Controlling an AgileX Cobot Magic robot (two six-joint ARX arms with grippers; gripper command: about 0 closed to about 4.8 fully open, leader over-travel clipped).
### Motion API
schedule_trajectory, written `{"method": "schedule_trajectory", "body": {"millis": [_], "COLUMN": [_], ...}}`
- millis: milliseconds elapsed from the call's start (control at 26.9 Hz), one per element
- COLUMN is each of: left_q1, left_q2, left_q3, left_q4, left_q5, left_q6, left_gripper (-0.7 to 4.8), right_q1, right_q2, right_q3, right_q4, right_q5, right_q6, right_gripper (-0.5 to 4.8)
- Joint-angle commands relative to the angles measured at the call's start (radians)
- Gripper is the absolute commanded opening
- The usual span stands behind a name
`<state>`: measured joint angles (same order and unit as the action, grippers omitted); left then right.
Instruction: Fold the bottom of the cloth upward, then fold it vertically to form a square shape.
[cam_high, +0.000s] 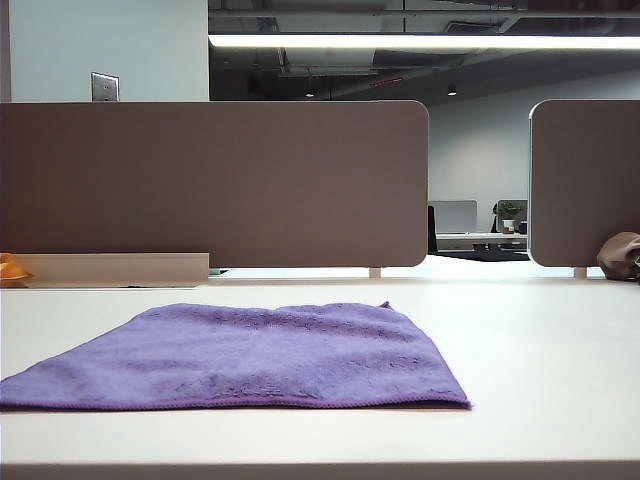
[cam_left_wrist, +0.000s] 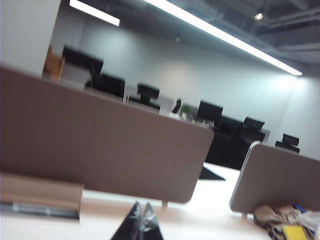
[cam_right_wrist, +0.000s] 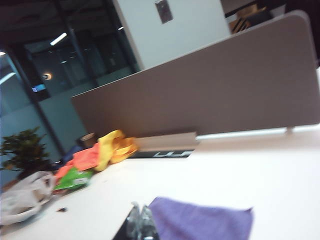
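Observation:
The purple fuzzy cloth (cam_high: 250, 355) lies spread flat on the white table (cam_high: 530, 340), left of centre in the exterior view, with its hemmed near edge running along the front. Neither arm shows in that view. In the right wrist view a corner of the cloth (cam_right_wrist: 205, 220) lies just beyond my right gripper (cam_right_wrist: 141, 211), whose two fingertips are pressed together and hold nothing. My left gripper (cam_left_wrist: 141, 207) is shut too, fingertips touching, raised above bare table and pointing at the grey divider panels; the cloth is out of its view.
Two grey divider panels (cam_high: 210, 185) (cam_high: 585, 180) stand along the table's far edge. A wooden strip (cam_high: 115, 268) lies at the back left. Colourful bags (cam_right_wrist: 97, 155) are piled beside it. A brown crumpled bag (cam_high: 620, 255) sits at the far right.

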<state>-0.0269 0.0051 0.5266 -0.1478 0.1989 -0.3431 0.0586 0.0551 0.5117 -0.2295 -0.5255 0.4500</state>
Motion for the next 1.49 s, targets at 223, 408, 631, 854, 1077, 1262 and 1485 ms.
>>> {"method": "schedule_trajectory", "body": {"millis": [223, 408, 631, 854, 1077, 1262, 1485], "left_q1": [0.002, 0.002, 0.002, 0.002, 0.002, 0.001, 0.001], "left_q2": [0.001, 0.001, 0.002, 0.138, 0.408, 0.775, 1.034], "left_q3": [0.146, 0.157, 0.158, 0.251, 0.370, 0.505, 0.585], "left_q4": [-0.011, 0.034, 0.076, -0.141, -0.261, -0.301, -0.286], "left_q5": [-0.018, -0.112, -0.135, -0.114, 0.023, 0.212, 0.298], "left_q6": [0.101, 0.187, 0.233, 0.232, 0.193, 0.163, 0.148], "left_gripper": [-0.03, -0.03, -0.03, -0.03, -0.03, -0.03, -0.03], "right_q1": [-0.001, -0.001, -0.002, -0.007, -0.004, 0.005, 0.053], "right_q2": [0.141, 0.231, 0.254, 0.399, 0.611, 0.863, 1.052], "right_q3": [0.203, 0.241, 0.262, 0.438, 0.566, 0.695, 0.750], "right_q4": [-0.027, 0.055, 0.042, -0.254, -0.373, -0.410, -0.396], "right_q5": [0.061, 0.051, 0.065, 0.106, 0.094, 0.073, 0.078], "right_q6": [-0.277, -0.370, -0.384, -0.526, -0.529, -0.520, -0.502], "right_gripper": [0.75, 0.77, 0.53, 0.51, 0.51, 0.51, 0.51]}}
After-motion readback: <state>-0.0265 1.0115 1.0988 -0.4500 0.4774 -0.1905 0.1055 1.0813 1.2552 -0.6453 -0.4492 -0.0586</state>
